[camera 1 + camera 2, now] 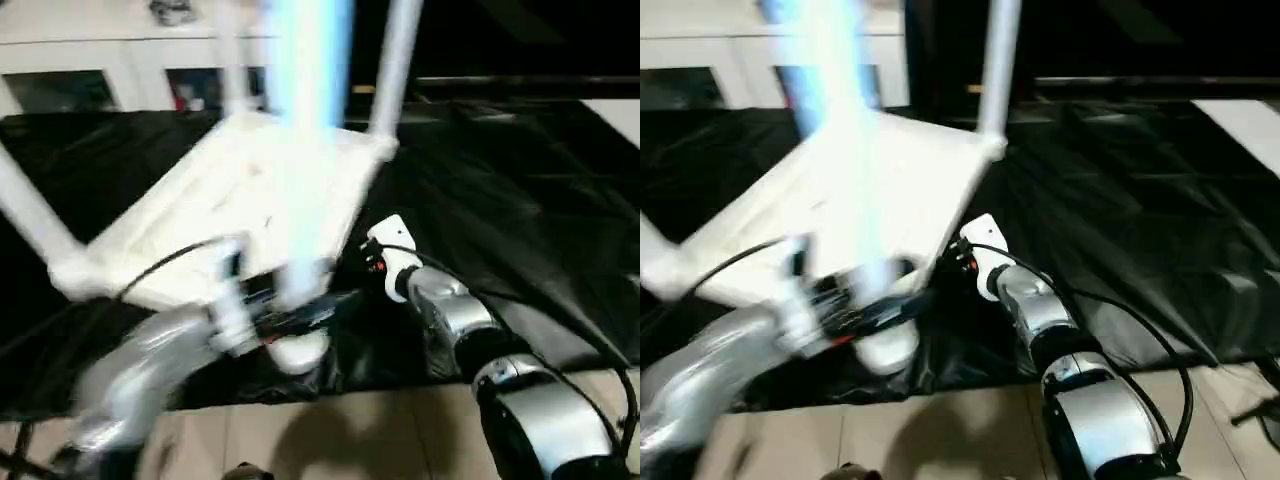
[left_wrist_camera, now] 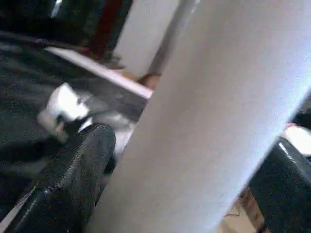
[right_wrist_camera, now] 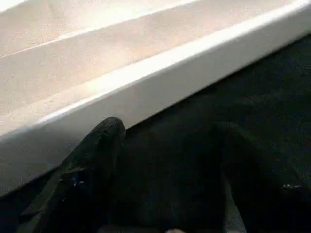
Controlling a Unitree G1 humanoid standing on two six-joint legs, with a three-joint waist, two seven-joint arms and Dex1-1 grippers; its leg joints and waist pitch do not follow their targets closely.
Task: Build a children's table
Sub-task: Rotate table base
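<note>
The left gripper (image 2: 194, 160) is clamped around a long white tubular plastic leg (image 1: 312, 150), held upright over the near corner of the white rectangular plastic tabletop (image 1: 250, 200), which lies upside down on a black sheet (image 1: 500, 200). The right gripper (image 3: 170, 179) rests open, empty, just beside the tabletop's edge. The leg's flared end is best centred over its socket before being pressed straight down.

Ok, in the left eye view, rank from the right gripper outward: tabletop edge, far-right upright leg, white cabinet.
1. Tabletop edge, right beside the right gripper.
2. Far-right leg, standing at the tabletop's far corner.
3. White cabinet, against the back wall, upper left.
</note>
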